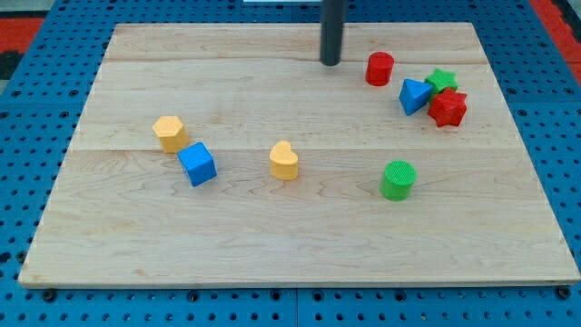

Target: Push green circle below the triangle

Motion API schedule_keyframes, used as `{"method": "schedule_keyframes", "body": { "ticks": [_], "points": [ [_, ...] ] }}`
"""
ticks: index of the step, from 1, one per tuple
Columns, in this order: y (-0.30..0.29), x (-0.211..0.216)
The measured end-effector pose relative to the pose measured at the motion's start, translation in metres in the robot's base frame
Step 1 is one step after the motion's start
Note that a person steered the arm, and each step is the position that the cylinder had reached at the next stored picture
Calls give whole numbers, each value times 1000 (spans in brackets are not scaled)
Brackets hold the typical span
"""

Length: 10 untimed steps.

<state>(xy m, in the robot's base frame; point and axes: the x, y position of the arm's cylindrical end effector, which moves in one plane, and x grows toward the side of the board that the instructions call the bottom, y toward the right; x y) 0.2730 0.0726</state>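
Note:
The green circle (398,180) is a short cylinder standing on the wooden board at the view's right of centre, lower half. The blue triangle (415,95) lies up and to the right of it, touching a green star (442,80) and a red star (448,108). My tip (330,62) is near the view's top, centre-right, just left of a red cylinder (379,69). The tip is well above and left of the green circle and touches no block.
A yellow hexagon (170,133) and a blue cube (197,164) sit together at the view's left. A yellow heart (284,161) lies near the centre. The wooden board (118,236) rests on a blue pegboard.

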Motion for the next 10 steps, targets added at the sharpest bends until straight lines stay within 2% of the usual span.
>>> {"method": "schedule_keyframes", "body": {
  "ticks": [2, 4, 5, 6, 7, 10],
  "points": [
    [50, 21],
    [40, 28],
    [-17, 62],
    [-33, 114],
    [-13, 155],
    [-8, 259]
  ]
}}
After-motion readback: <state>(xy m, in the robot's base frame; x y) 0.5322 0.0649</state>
